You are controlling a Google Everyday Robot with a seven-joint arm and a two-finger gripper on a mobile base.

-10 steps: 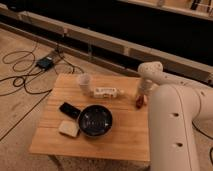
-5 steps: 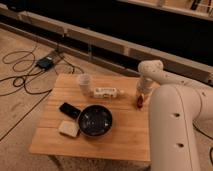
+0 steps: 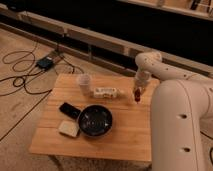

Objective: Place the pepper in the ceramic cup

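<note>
The small dark red pepper hangs upright at the tip of my gripper, just above the right part of the wooden table. The gripper is shut on the pepper and points down from the white arm that reaches in from the right. The white ceramic cup stands upright near the table's back left edge, well to the left of the gripper. Its inside does not show.
A white oblong bottle-like item lies between the cup and the gripper. A wide dark bowl sits at the table's middle front, with a black flat item and a pale block to its left. Cables and a box lie on the floor.
The gripper has closed down on the pepper and moved slightly left and up with it. The cup, bottle-like item and bowl have not moved.
</note>
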